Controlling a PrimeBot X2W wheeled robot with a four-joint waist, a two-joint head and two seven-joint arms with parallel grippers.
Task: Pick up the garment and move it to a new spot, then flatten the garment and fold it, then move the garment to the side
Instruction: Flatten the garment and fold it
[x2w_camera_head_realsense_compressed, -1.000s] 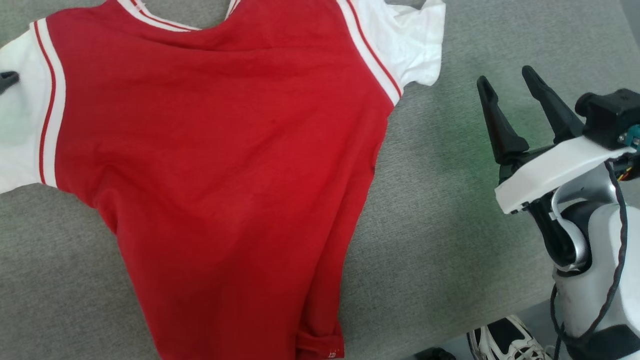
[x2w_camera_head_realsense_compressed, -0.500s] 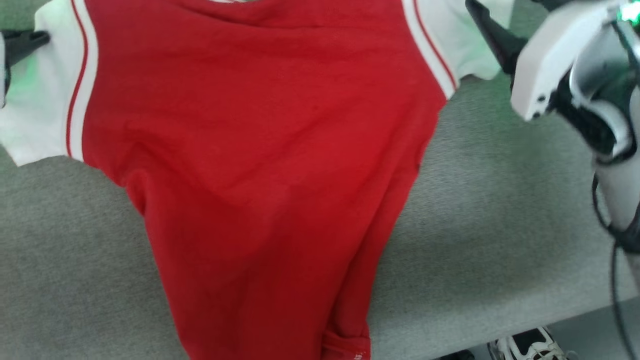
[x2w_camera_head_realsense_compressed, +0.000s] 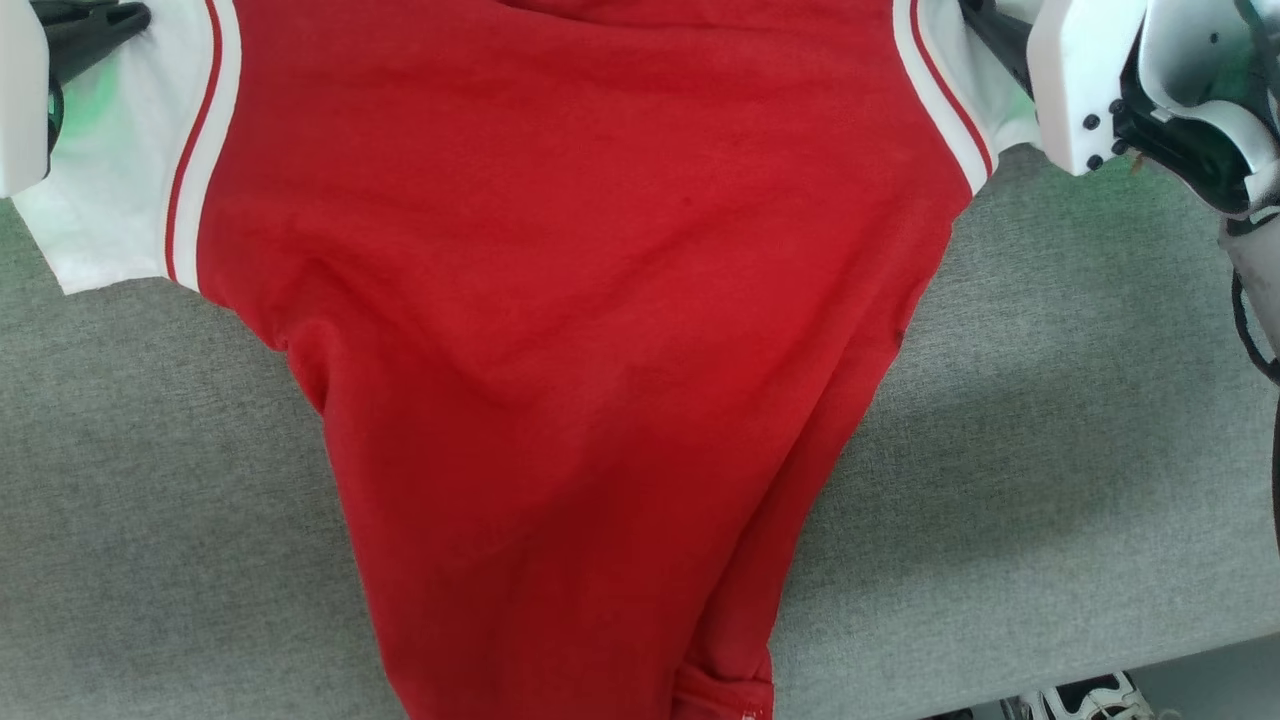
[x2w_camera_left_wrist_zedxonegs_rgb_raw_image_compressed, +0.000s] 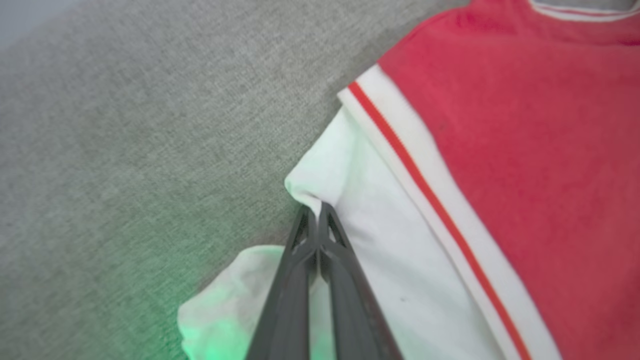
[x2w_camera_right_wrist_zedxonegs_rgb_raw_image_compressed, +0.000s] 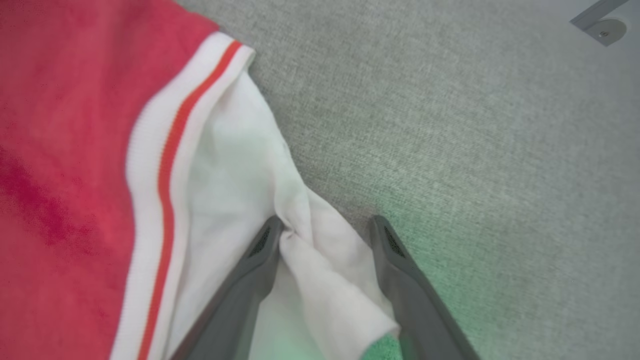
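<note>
1. The garment (x2w_camera_head_realsense_compressed: 600, 300) lies spread on the grey cloth surface (x2w_camera_head_realsense_compressed: 1050, 450). Its red body narrows toward me and a white sleeve sits at each upper corner.
2. My left gripper (x2w_camera_left_wrist_zedxonegs_rgb_raw_image_compressed: 316, 215) is at the outer edge of the garment's left sleeve. Its fingers are pressed together, and a fold of white sleeve fabric is pinched at the tips.
3. My right gripper (x2w_camera_right_wrist_zedxonegs_rgb_raw_image_compressed: 327, 222) is at the outer edge of the garment's right sleeve. Its fingers stand apart, a bunched ridge of white fabric lies between them, and one finger touches that ridge.
4. Change over the last second:
   - The right gripper stood well clear of the garment, over bare grey cloth to the right of the right sleeve. It has since reached that sleeve.
   - The left gripper was already at the left sleeve.
   - The head camera has shifted, and the garment's collar has left the frame.
</note>
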